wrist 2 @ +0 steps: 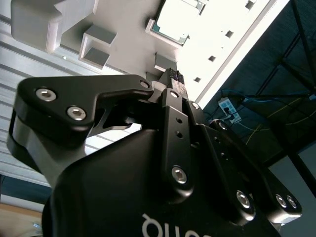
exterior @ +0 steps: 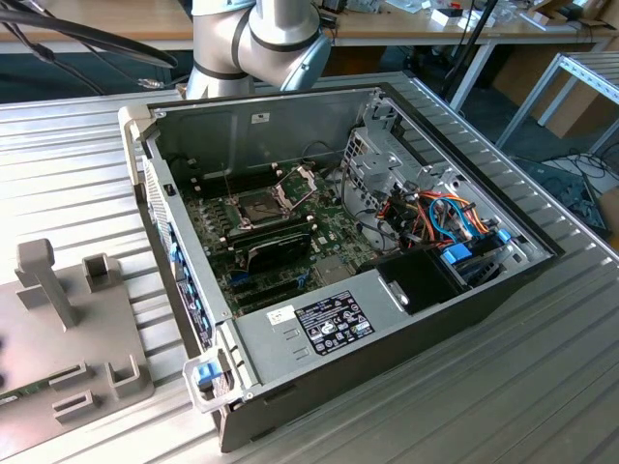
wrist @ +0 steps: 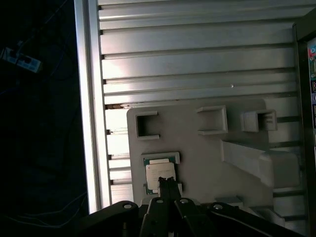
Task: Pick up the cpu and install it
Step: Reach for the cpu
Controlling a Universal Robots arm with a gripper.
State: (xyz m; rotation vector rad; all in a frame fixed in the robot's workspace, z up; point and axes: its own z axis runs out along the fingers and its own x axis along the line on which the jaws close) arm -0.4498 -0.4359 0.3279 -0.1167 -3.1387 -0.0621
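- Gripper (wrist: 168,183): 2 black fingertips were pressed together, nothing clamped between them.
- Cpu (wrist: 159,173) lay flat in a small square nest (wrist: 174,157) on the grey fixture plate (wrist: 207,163), silver top facing up.
- In the first wrist view the closed tips sat just at the cpu's edge. They were hovering, not touching.
- Fixture plate also carried several empty U-shaped pockets and a raised block.
- In the exterior view, the fixture plate was in the lower part of the exterior view's left, on the slatted table (exterior: 542,367), beside the open PC case (exterior: 261,126).
- Motherboard (exterior: 329,237) was mid-frame inside the case. Its socket (exterior: 259,206) was exposed, with the load frame (exterior: 298,182) hinged up.
- Arm (exterior: 256,39) stood at the top of the frame behind the case.
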